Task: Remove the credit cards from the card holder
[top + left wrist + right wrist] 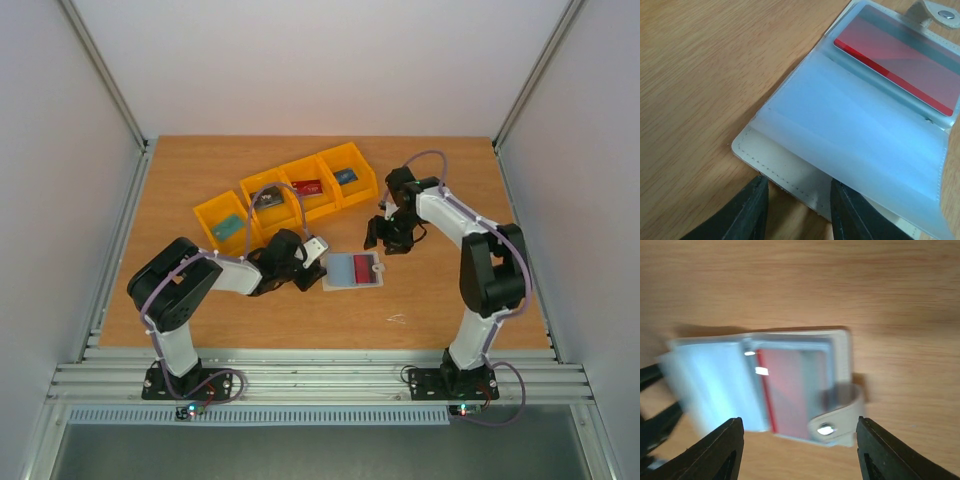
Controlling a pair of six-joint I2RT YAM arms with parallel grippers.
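card holder [352, 271]: red card [900, 62] inside | left pincer [799, 184] part-open | right pincer [798, 425] wide, empty

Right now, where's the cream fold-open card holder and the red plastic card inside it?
Cream fold-open card holder [775, 164]: left wrist view, stitched edge.
Red plastic card [900, 65]: left wrist view, its face.

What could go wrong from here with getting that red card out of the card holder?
The left fingers reach only the edge of the card holder, so it may slide or lift when the card is pulled. The red card lies close beside the snap tab; the open right fingers might catch the tab instead.
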